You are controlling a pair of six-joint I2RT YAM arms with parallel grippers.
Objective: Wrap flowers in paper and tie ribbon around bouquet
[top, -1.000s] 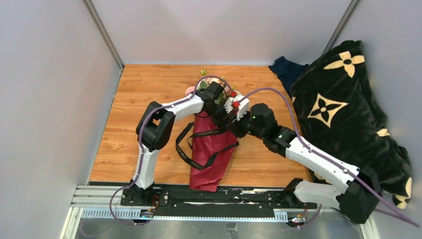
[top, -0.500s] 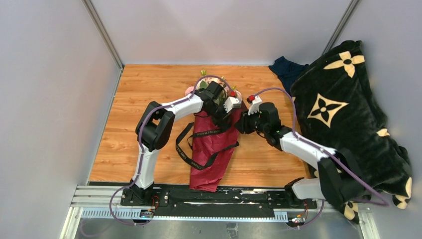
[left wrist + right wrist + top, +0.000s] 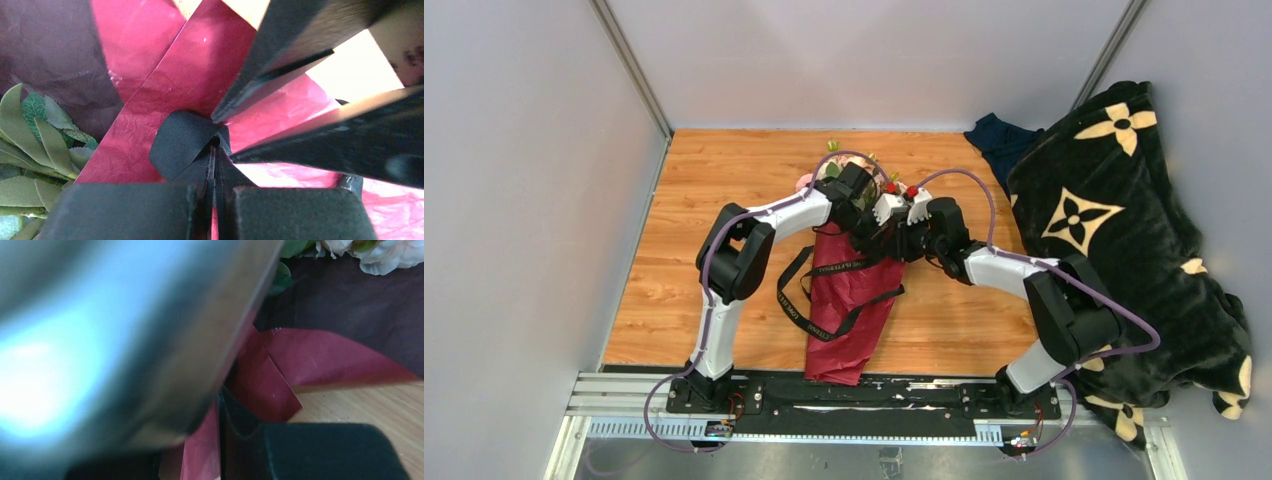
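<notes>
Arms [image 3: 769,215] folded inward, left pincer [image 3: 215,147] clamping ribbon [image 3: 177,145]

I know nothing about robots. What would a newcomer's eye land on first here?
The dark red paper bouquet lying mid-table, a black ribbon looped across it. At its flower end the left gripper is pinched shut on the ribbon, the right gripper close beside it. A big black blanket with cream flower motifs is heaped on the right.
</notes>
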